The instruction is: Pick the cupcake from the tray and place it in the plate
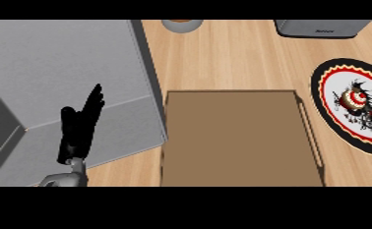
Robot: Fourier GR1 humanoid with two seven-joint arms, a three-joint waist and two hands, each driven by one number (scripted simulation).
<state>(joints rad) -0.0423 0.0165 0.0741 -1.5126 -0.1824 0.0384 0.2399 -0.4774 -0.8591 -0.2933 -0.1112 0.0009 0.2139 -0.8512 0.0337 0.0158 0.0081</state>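
Note:
A brown rectangular tray (232,139) lies in the middle of the wooden counter with nothing on its surface. At the right edge of the view is a round plate (317,88) with a black rim, a red ring and a patterned white middle. The cupcake (353,100), brown with a red and white top, sits on that plate. My left hand (80,129) rests at the lower left, open, fingers straight and pointing up, well away from tray and plate. My right hand does not show.
A large grey box-shaped appliance (73,71) fills the left side, and its edge lies against the tray's left side. A grey round vessel (181,25) stands at the back centre. A grey appliance (323,28) stands at the back right.

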